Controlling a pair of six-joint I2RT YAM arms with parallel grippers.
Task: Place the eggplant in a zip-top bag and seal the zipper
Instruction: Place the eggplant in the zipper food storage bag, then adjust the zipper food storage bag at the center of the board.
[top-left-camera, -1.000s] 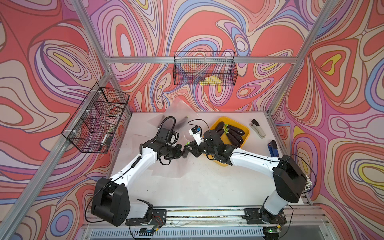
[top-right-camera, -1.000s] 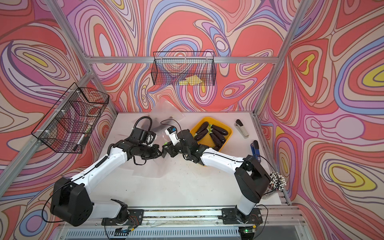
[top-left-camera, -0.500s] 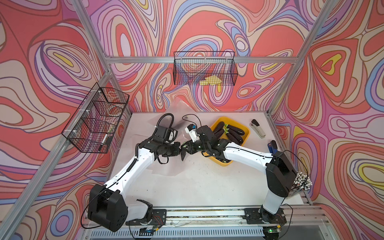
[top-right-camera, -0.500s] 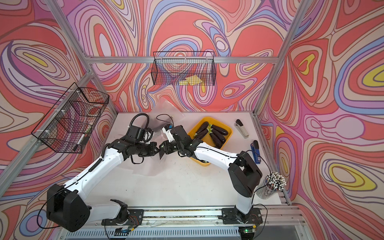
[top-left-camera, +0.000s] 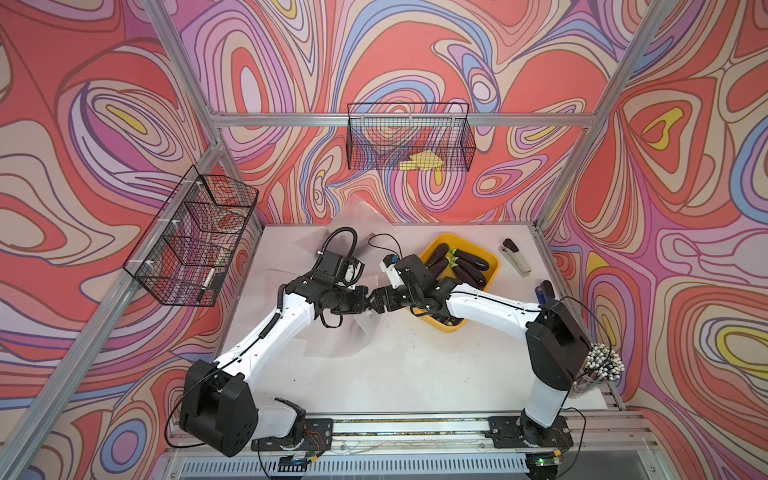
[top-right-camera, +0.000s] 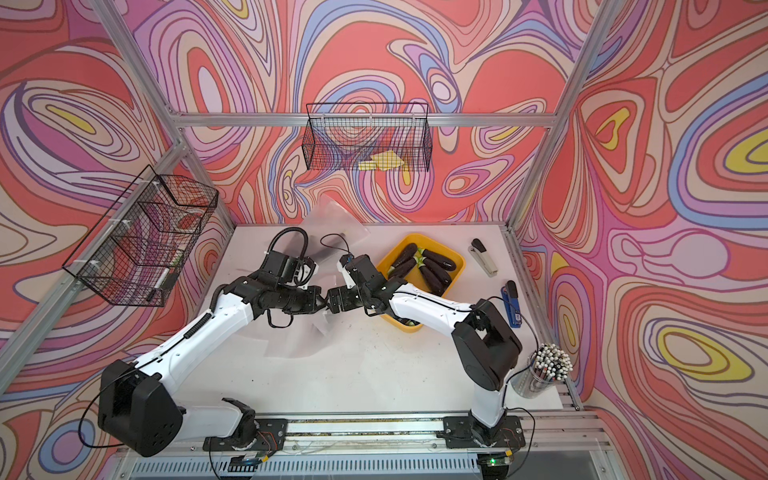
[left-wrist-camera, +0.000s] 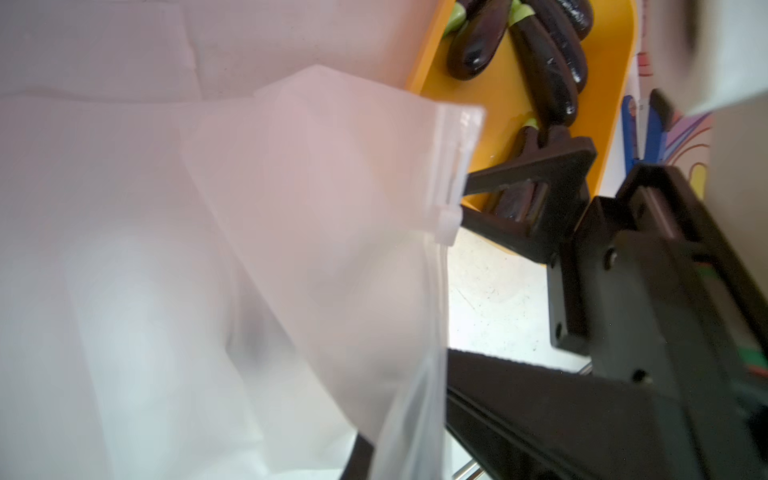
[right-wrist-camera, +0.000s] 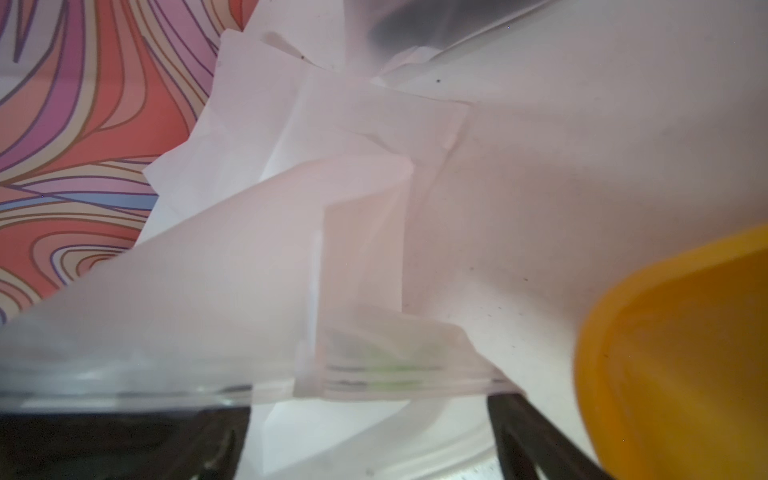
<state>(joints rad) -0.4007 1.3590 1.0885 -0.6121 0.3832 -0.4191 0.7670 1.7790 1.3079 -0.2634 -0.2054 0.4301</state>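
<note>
**Top views: two grippers meet tip to tip at the zip-top bag**

In both top views, a wire basket (top-left-camera: 191, 241) hangs on the frame well out past the left gripper's outer side. The left gripper (top-left-camera: 365, 300) reaches over the bench (top-left-camera: 415, 374) with its jaws pressed together, pinching the film of the zip-top bag (top-left-camera: 353, 332). The bag's frosted body hangs below that grip, and its lower part lies crumpled on the bench.

From the left wrist, the bag's zipper edge stands straight ahead of the left gripper, with a white slider (left-wrist-camera: 448, 220) partway along it.

The right gripper (top-left-camera: 375, 301) faces the left one, tip to tip, with its fingers spread. In the right wrist view the zipper strip lies across the gap between them. Whether either finger touches it cannot be told.

A yellow tray (top-left-camera: 491, 272) sits just behind the right gripper, beside its wrist, with one corner under the right forearm. The eggplants (top-left-camera: 467, 270) lie in that tray, dark and glossy with green caps. Whether the bag holds anything cannot be told through the film.

Farther out past the tray lie a stapler (top-left-camera: 515, 262) and a blue tool (top-left-camera: 542, 291). A cup of pens (top-left-camera: 602, 365) stands near the right arm's base.
</note>
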